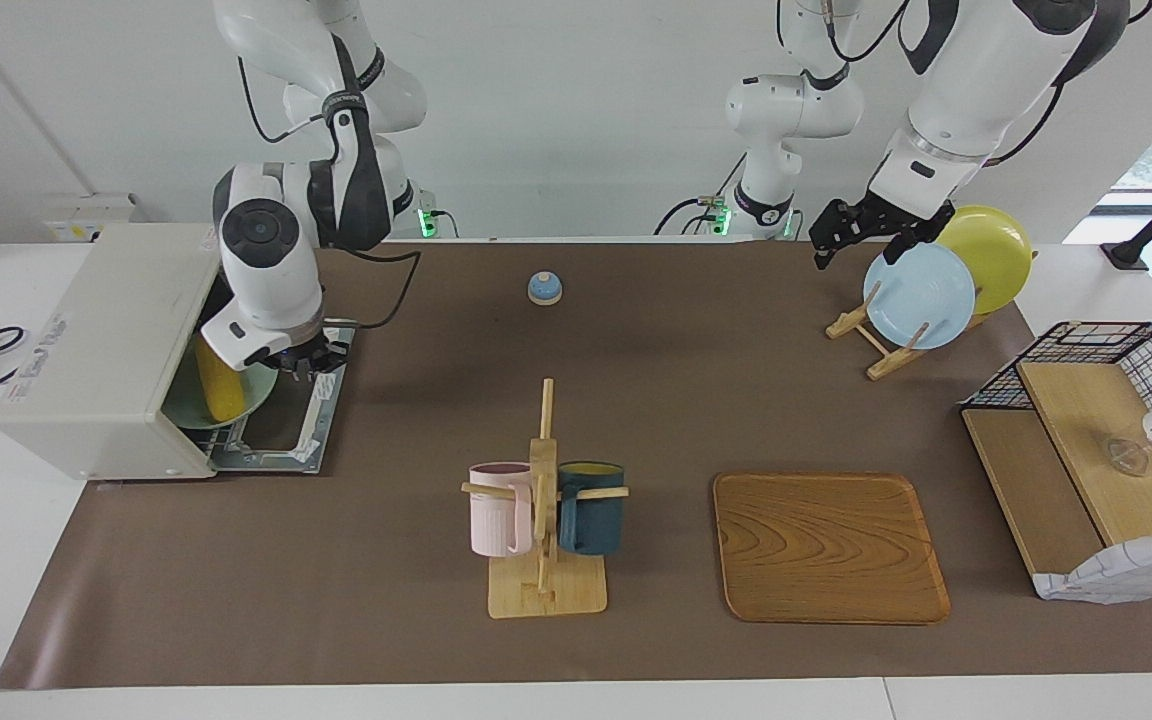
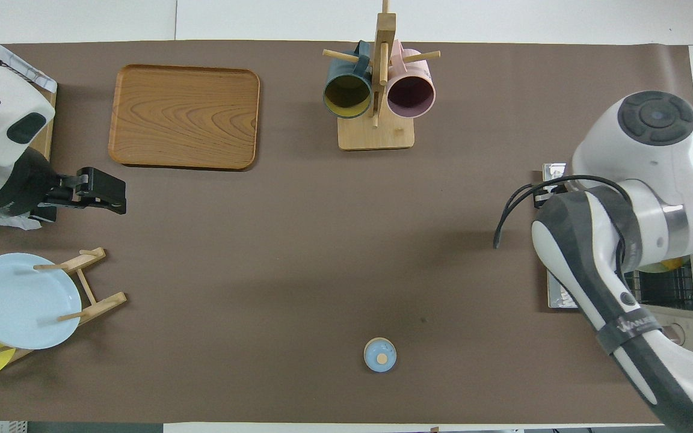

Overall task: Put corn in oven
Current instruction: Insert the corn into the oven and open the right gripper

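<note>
At the right arm's end of the table, the oven (image 1: 96, 350) stands open with the corn (image 1: 218, 385) on a green plate (image 1: 236, 405) inside. Over its lowered door, the right gripper (image 1: 304, 360) hangs shut and empty. Over the plate rack (image 1: 876, 340), the left gripper (image 1: 836, 232) waits, fingers apart.

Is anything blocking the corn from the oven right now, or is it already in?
Nothing visible blocks it. The corn already lies on a green plate inside the oven, whose door is folded down. The right gripper, shut and empty, is over the open door. The left gripper waits by the plate rack.
</note>
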Robot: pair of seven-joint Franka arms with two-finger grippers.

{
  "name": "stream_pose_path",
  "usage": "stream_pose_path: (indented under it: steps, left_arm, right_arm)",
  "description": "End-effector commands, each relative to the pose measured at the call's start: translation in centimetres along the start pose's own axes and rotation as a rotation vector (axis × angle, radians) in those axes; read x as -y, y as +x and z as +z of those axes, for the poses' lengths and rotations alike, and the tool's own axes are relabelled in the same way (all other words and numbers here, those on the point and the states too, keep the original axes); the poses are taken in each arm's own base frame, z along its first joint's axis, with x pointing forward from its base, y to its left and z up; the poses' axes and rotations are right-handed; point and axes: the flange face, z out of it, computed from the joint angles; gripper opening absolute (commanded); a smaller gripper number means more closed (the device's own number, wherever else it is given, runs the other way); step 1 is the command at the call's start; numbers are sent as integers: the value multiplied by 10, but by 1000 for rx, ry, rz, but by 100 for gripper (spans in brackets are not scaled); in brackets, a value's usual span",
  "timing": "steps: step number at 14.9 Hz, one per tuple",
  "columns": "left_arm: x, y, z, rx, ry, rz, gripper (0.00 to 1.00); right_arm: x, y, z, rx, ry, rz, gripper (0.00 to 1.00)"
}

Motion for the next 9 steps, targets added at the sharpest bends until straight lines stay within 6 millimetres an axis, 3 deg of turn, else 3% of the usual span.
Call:
stream_pose_path:
  steps: [1, 4, 9]
  left_arm:
    - [1, -2, -4, -5, 18, 3, 100]
    - [1, -2, -5, -6, 18, 4, 100]
    - [4, -1, -5, -5, 18, -2, 100]
  right_arm:
    - [33, -3, 42, -5, 20, 46, 0]
    - [33, -6, 77, 20, 21, 51, 0]
    - [26, -18, 103, 31, 6, 37, 0]
